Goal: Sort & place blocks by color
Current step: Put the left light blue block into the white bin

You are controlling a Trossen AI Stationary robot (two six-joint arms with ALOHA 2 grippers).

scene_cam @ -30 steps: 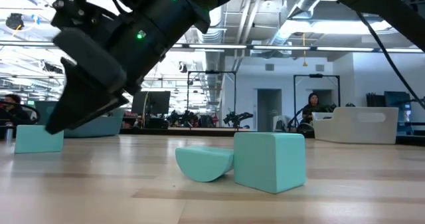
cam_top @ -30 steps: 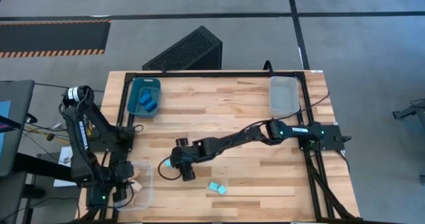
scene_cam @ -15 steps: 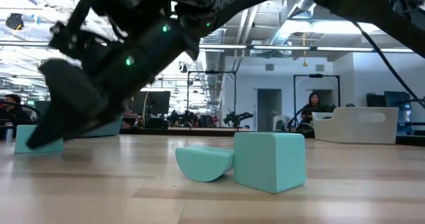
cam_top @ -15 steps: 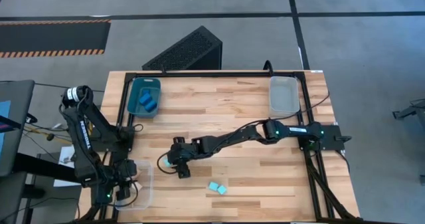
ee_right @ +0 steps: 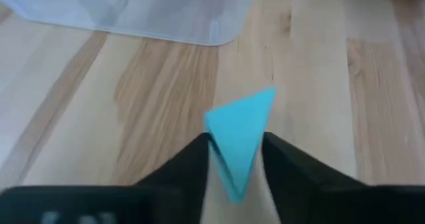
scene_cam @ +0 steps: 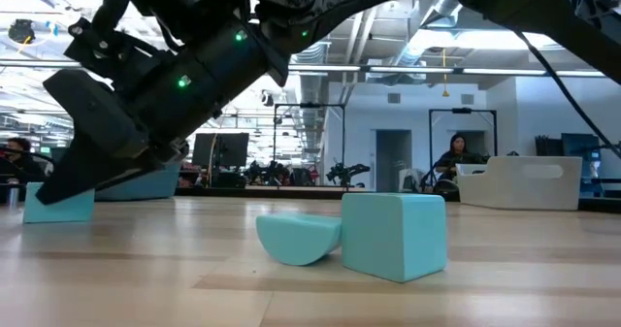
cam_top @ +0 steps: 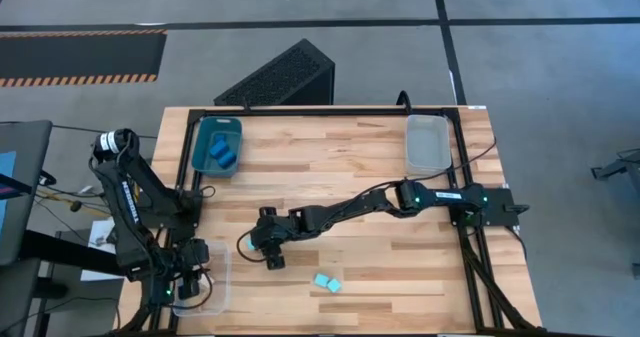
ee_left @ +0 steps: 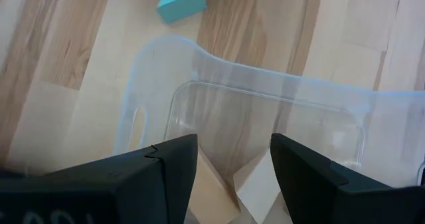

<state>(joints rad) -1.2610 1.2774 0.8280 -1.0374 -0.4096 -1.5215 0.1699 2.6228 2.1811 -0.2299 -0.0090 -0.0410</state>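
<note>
A light turquoise wedge-shaped block sits on the table left of centre, its flat base on the wood. My right gripper reaches across the table and is closing on it. Two more turquoise blocks rest side by side near the front edge, a half-round one against a cube. My left gripper is open over the clear bin at the front left. Two tan wood blocks lie in that bin. Deep blue blocks lie in the teal bin. My right gripper has the turquoise wedge's narrow end between its two fingers, one beside each slanted face. The fingers come slanting down from the table's right. The wedge stays on the table on its base.
A teal bin stands at the far left of the table and a clear bin at the far right. The front-left clear bin's rim lies just ahead of my left fingers. Bare wood fills the table's middle.
My right gripper has moved toward the table's left and down, ending over the turquoise wedge with its fingers around it. The wedge has stayed on the table.
</note>
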